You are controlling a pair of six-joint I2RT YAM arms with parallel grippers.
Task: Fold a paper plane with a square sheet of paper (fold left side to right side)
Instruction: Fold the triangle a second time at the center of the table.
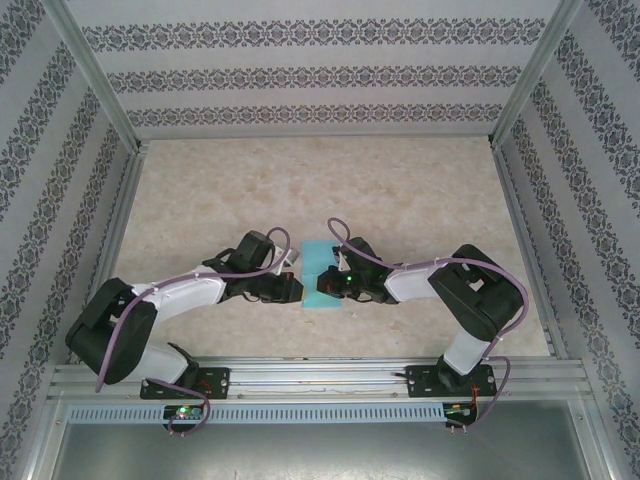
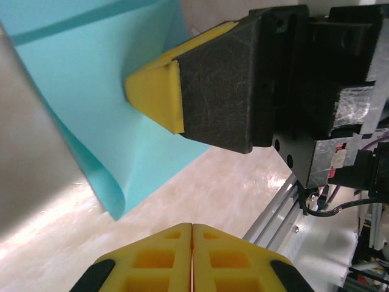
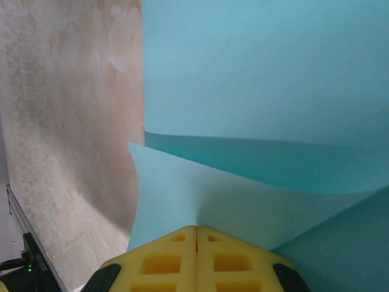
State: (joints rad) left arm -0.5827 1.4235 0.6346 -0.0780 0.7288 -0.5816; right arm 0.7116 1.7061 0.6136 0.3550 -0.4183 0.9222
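i see thin turquoise-blue square sheet of paper (image 1: pixel 318 256) at centre of beige table (image 1: pixel 250 190). right gripper (image 3: pixel 196 230) clamped on its lifted flap; left gripper (image 2: pixel 192 228) pressed together, empty, just beside sheet's left edge.

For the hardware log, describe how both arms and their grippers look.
The left arm and right arm are black at the joints with white link shells. A lilac cable loops along each. A green light glows on the right wrist. The left gripper and right gripper have yellow fingers moulded with square pockets, on black mounts.
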